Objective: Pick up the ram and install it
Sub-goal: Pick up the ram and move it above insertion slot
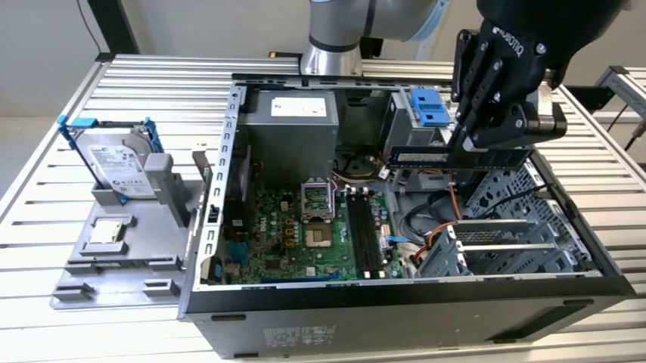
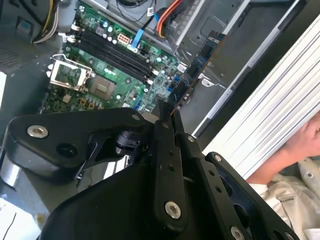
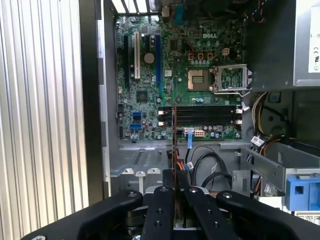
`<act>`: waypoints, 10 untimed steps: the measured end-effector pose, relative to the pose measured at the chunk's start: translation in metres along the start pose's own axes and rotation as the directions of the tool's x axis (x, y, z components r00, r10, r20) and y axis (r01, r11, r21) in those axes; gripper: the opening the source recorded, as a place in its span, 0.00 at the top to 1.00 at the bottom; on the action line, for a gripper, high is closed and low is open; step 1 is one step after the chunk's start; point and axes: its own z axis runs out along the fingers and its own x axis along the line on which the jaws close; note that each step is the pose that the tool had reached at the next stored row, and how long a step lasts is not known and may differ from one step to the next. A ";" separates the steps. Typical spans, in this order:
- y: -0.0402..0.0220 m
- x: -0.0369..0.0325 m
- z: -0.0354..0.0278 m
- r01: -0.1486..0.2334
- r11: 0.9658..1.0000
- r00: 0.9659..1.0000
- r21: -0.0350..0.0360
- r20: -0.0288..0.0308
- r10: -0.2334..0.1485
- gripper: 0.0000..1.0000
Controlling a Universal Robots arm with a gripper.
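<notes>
We see 1 arm's gripper (image 1: 470, 150) with jaws clamped on ram (image 1: 419, 156), stick held level above open computer case (image 1: 404, 295), near motherboard (image 1: 293, 227) and its black slots (image 1: 365, 227).

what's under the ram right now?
The ram, gripped by the claw, hangs above the open case over cables and a metal cage; the slots sit further to the exterior view's left. The claw covers the spot beneath its grip.
</notes>
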 end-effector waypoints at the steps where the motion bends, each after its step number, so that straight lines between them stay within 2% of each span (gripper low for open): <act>1: 0.0005 -0.0045 0.0004 0.000 1.000 1.000 0.000 0.000 0.000 1.00; 10: 0.0052 -0.0454 0.0029 0.000 1.000 1.000 0.000 0.000 0.000 1.00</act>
